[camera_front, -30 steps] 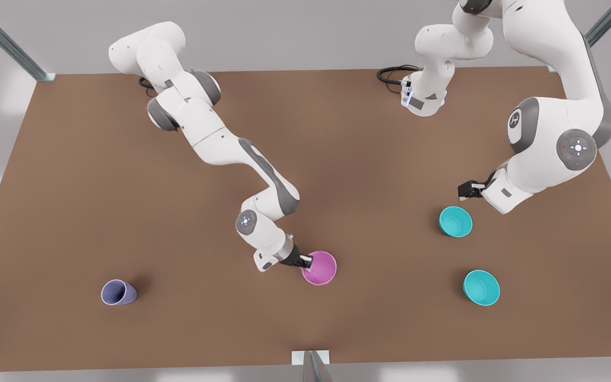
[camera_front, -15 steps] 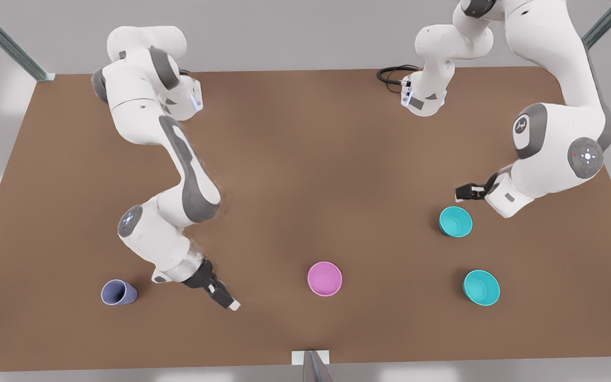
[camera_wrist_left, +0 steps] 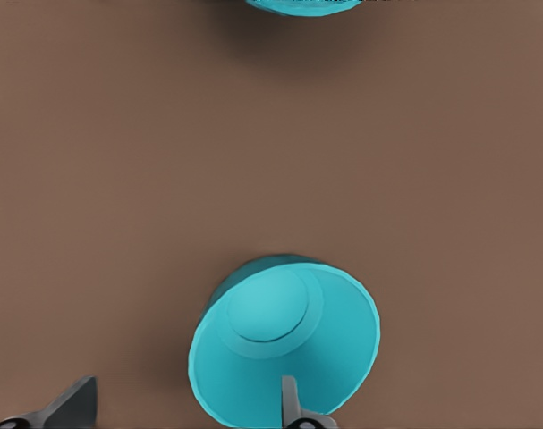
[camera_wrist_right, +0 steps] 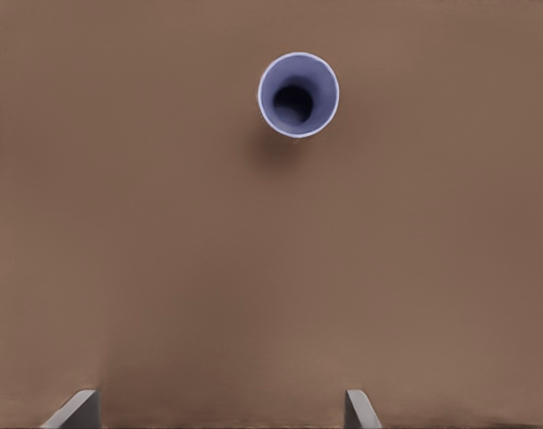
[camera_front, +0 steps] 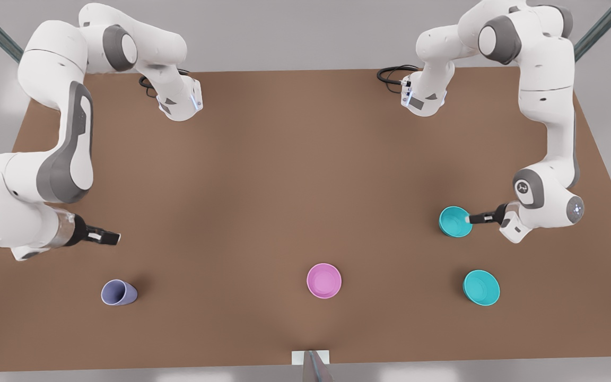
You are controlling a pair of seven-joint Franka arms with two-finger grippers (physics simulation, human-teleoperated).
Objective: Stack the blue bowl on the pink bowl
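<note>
The pink bowl (camera_front: 324, 280) sits upright near the table's front middle, with no gripper near it. Two alike blue bowls stand on the front view's right: one farther back (camera_front: 455, 222) (camera_wrist_left: 284, 349) and one nearer the front (camera_front: 481, 287) (camera_wrist_left: 302, 4). My left gripper (camera_front: 470, 218) (camera_wrist_left: 182, 407) is open at the farther bowl's rim, with one finger (camera_wrist_left: 289, 402) inside the bowl and the other (camera_wrist_left: 74, 402) outside it. My right gripper (camera_front: 112, 237) (camera_wrist_right: 217, 407) hangs open over bare table at the front view's left, holding nothing.
A lavender-blue cup (camera_front: 119, 292) (camera_wrist_right: 298, 94) stands near the front left, just ahead of my right gripper. Black cables (camera_front: 393, 74) lie at the back edge by the arm bases. A small bracket (camera_front: 311, 358) sits at the table's front edge.
My right gripper let go of the pink bowl's rim and swung far toward the front view's left, past the cup. My left gripper came down to the farther blue bowl's rim.
</note>
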